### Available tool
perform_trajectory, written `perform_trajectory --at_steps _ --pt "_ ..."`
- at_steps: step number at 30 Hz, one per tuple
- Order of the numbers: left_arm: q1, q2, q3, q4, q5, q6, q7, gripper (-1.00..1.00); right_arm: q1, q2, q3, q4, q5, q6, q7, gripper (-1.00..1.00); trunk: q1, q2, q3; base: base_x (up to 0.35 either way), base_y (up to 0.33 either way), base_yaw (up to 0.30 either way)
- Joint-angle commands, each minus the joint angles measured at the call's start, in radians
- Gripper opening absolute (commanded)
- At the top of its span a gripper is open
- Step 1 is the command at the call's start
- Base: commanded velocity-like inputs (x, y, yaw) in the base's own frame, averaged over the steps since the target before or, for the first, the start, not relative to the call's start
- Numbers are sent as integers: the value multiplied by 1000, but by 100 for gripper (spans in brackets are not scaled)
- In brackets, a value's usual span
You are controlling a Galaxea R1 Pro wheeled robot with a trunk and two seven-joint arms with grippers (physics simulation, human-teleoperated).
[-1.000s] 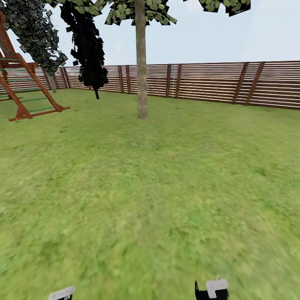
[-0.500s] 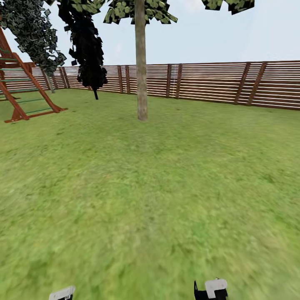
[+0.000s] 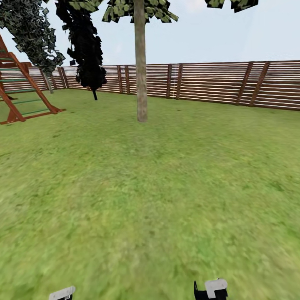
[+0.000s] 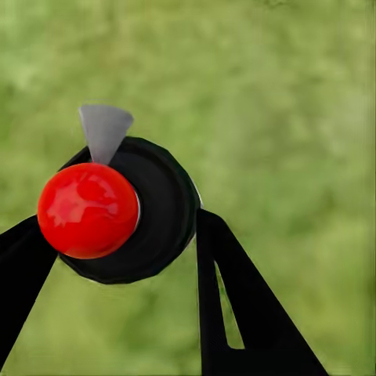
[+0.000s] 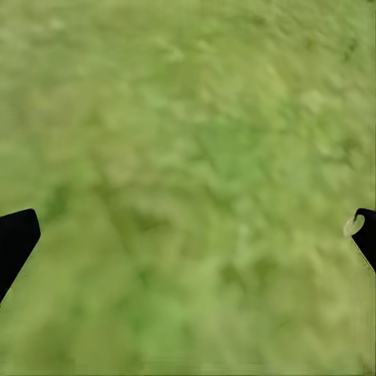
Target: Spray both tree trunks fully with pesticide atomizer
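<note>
The left gripper (image 4: pixel 117 251) has its fingers (image 4: pixel 235 305) pinching the atomizer (image 4: pixel 129 207), its red cap between them. The right gripper (image 5: pixel 188 235) hangs spread over grass (image 5: pixel 188 117). A tree trunk (image 3: pixel 141 75) stands well ahead on the lawn.

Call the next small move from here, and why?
Probably keep rolling forward toward the thick grey-brown tree trunk. The left hand is shut on the black atomizer with the red round cap, so pickup looks done, but a wide stretch of green lawn separates the robot from the trunk. The right hand is open over grass.
</note>
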Motion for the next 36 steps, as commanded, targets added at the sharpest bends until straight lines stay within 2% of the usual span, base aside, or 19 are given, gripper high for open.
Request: perform_trajectory --at_steps 1,36 --pt "-1 0 5 1 1 -3 -5 -100 -1 1 -4 1 10 -1 -8 100 0 0 -1 340 0 0" --pt "-1 0 5 1 2 -3 -5 -100 -1 2 -4 1 10 -1 -7 100 0 0 -1 340 0 0"
